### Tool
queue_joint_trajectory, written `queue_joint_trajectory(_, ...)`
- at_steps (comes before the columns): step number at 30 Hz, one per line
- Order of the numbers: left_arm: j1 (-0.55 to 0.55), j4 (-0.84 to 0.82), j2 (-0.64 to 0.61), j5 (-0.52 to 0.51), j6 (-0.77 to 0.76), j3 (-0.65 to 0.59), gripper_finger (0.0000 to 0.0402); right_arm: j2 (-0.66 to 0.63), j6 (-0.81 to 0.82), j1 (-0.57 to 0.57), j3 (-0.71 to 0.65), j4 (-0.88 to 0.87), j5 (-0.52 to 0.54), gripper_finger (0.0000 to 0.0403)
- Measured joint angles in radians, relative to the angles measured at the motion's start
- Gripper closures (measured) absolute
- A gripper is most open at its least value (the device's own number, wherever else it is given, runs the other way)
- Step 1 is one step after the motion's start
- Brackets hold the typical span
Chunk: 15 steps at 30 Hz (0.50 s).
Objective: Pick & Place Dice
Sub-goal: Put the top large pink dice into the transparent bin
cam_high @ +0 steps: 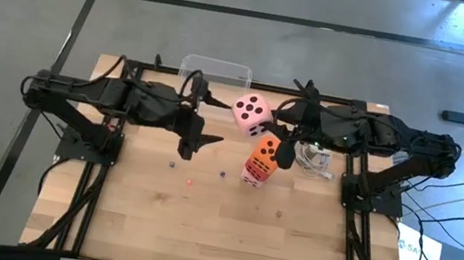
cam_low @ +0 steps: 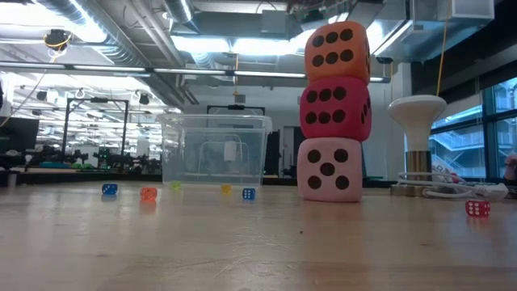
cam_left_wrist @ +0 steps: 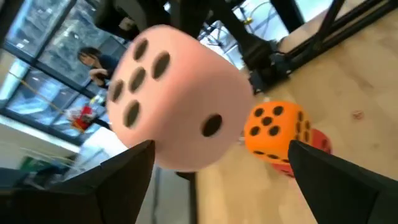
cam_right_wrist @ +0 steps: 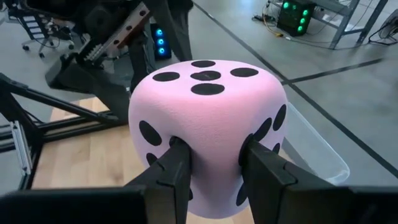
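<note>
A three-high stack is seen on the table (cam_high: 198,227) — pale pink die (cam_low: 329,170) at the bottom, red die (cam_low: 334,109) in the middle, orange die (cam_low: 337,50) on top. A pink die (cam_right_wrist: 208,134) is pinched aloft by the right gripper (cam_right_wrist: 214,165) near the clear tub (cam_low: 214,149) — the left gripper (cam_left_wrist: 217,162) is spread wide, holding nothing.

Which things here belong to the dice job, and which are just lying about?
Job: pink die, pinched in the right pincer; a stack of orange die, red die and pale pink die.
Lying about: clear tub; tiny coloured dice; white cables.
</note>
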Motion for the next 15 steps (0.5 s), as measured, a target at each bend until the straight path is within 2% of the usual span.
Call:
queue_joint_trajectory(6, -0.017, 0.015, -0.015, -0.076, 0.075, 0.029, 0.0029, 0.001, 0.003, 0.000, 0.000, -0.013, -0.002, 0.0290)
queue_joint_trajectory(15, -0.035, 0.035, 0.026, -0.085, 0.238, 0.028, 0.0028, 0.009, 0.004, 0.000, 0.000, -0.013, -0.031, 0.0290)
